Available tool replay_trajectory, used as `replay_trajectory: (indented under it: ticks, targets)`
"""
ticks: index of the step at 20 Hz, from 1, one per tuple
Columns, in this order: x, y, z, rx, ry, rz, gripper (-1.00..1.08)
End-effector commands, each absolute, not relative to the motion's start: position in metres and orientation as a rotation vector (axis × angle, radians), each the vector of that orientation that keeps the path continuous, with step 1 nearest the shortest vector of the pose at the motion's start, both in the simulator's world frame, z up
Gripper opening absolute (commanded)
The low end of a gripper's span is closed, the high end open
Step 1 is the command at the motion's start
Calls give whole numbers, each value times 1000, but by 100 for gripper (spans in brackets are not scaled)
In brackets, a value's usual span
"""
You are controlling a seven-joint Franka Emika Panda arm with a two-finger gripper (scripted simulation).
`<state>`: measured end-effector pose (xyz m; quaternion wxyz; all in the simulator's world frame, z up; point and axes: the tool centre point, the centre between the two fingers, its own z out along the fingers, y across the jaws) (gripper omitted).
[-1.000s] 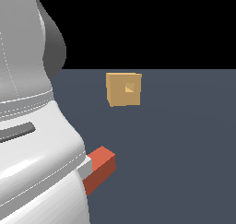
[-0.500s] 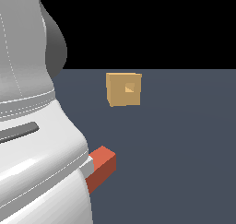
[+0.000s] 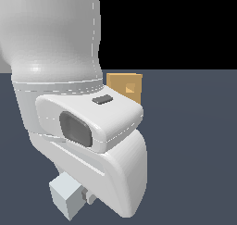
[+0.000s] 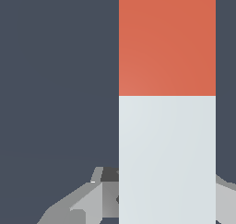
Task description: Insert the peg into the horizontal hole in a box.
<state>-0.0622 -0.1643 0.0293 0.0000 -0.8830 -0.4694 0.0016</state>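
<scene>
The arm swung across the exterior view, now hiding the red tip seen a moment earlier; only the peg's (image 3: 66, 197) white end showed at lower left. The box (image 3: 126, 86) sat upper centre, its hole (image 3: 131, 87) unfilled. Whether the gripper's (image 4: 161, 195) fingers clasped the peg could not be told.

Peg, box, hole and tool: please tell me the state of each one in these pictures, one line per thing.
peg: lies between the tool fingers in the wrist view; whether it is lifted cannot be told.
box: stands on the floor, partly hidden by the arm.
hole: empty, nothing inserted.
tool: fingers at both sides of the peg's white part; a firm grip cannot be confirmed.
</scene>
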Motion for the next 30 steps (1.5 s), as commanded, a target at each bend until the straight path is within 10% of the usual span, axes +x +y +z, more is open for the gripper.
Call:
replay_trajectory:
  ticks: [1,16,30]
  targets:
    - [-44,-147,35,-2737,-1547,2,-100]
    - [65,24,71,-2342,-2098,2,-100]
    - [92,163,95,-2000,-2424,0,-100]
